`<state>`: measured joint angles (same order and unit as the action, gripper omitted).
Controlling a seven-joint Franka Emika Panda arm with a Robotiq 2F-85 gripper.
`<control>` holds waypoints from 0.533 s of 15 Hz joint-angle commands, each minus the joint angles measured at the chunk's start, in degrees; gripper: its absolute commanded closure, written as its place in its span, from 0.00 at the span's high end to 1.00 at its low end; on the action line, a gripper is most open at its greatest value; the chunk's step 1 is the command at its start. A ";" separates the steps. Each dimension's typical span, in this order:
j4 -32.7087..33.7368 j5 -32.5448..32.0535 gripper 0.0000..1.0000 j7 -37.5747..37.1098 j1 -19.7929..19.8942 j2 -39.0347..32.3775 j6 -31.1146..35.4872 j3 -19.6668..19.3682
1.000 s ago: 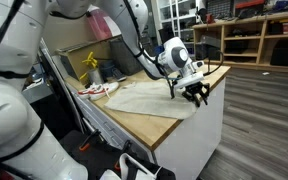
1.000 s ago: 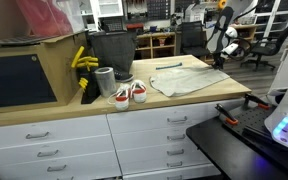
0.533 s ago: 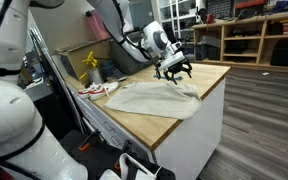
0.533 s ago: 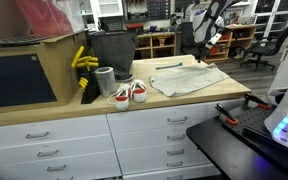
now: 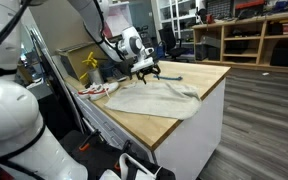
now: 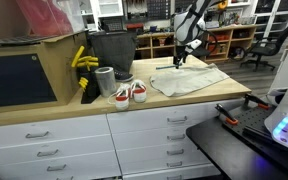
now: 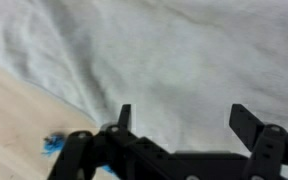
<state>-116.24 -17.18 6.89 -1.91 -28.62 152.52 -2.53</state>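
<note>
Placed close off the desk (image 5: 209, 75) corner in an exterior view, behind a white robot body (image 5: 9, 110) that fills the left foreground. Faces diagonally across the top toward far shelves (image 5: 249, 35). Set farther back in an exterior view, squarely facing the drawers (image 6: 144, 135), slightly above the top. Shared in both exterior views: desk top, cloth (image 5: 154, 98), tool (image 5: 146, 70). Mounted on the wrist, very near, looking down past the tool (image 7: 184, 115) onto the same cloth (image 7: 164, 50) and a strip of desk.

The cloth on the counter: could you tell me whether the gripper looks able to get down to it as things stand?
Probably yes. The gripper hangs open above the cloth, and the wrist view shows only bare cloth between its fingers. The shoes stand well off to the side.
</note>
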 commanded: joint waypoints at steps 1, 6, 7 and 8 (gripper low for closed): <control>1.03 7.07 1.00 -5.92 -1.86 -1.86 -3.64 3.21; 3.53 13.73 1.00 -18.47 -6.17 -5.79 -3.62 3.23; 4.21 14.57 1.00 -20.22 -6.80 -6.43 -3.29 3.01; 5.06 15.51 1.00 -21.43 -6.97 -7.03 -3.54 3.13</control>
<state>-114.23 -4.50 -10.21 -7.56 -33.93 149.89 1.10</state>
